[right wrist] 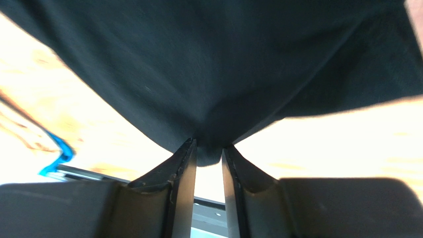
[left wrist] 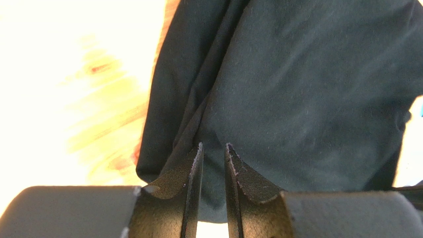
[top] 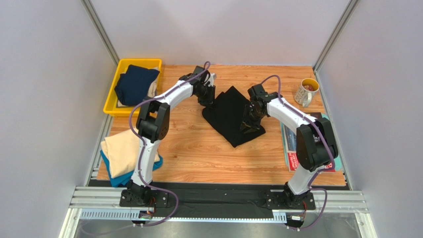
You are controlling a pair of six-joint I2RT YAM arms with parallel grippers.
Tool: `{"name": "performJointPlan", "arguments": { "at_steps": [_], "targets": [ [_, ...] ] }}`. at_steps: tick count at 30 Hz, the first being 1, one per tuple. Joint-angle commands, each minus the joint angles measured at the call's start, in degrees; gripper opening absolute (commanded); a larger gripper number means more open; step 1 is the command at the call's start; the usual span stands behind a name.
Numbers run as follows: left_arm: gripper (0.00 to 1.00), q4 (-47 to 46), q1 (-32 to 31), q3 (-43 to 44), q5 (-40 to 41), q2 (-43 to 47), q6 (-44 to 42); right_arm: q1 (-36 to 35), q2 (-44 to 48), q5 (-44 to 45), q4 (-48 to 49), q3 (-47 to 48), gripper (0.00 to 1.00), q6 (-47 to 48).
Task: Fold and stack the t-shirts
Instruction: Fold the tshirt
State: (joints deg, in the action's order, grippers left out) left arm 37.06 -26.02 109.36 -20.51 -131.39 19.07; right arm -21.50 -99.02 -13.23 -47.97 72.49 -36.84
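Opening right gripper fingers at black t-shirt (right wrist: 208, 74) corner, narrow gap, no cloth pinched; likely letting go of the fold. Same at left gripper (left wrist: 213, 153): part open at a hem fold, shirt spreading beyond fingertips over table (top: 198, 148).

A lab test cell: plain grey walls (top: 44, 74) on metal framing enclose a wooden surface (top: 198, 153), with two robot arms bolted to a rail (top: 218, 198).

Bare worktop (top: 198, 153) is left open in front; a yellow bin (top: 113, 94), mug (top: 306, 91) and magazines (top: 290, 148) line the sides.
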Motion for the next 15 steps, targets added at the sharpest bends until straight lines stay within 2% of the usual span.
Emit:
{"name": "performJointPlan", "arguments": {
  "at_steps": [1,3,10,13,15],
  "targets": [
    [0.29,-0.23,0.79,-1.78,1.17,5.71,-1.49,-0.74,1.11,3.3,-2.04,-2.87,0.35,0.27],
    [0.29,-0.49,1.15,-2.66,1.7,6.24,-1.58,-0.74,2.25,4.88,-2.39,-3.32,0.39,0.54],
    [0.29,0.12,3.87,-1.35,1.62,5.19,-2.02,-0.74,5.67,7.25,-4.68,-1.65,0.43,0.8],
    [0.29,0.73,4.4,0.15,1.35,4.39,-2.11,-0.39,6.04,10.42,-4.77,-0.42,0.6,1.15],
    [0.29,0.91,4.49,0.5,1.18,4.22,-2.11,0.05,4.46,10.34,-4.94,1.25,0.6,2.38]
  ]
}}
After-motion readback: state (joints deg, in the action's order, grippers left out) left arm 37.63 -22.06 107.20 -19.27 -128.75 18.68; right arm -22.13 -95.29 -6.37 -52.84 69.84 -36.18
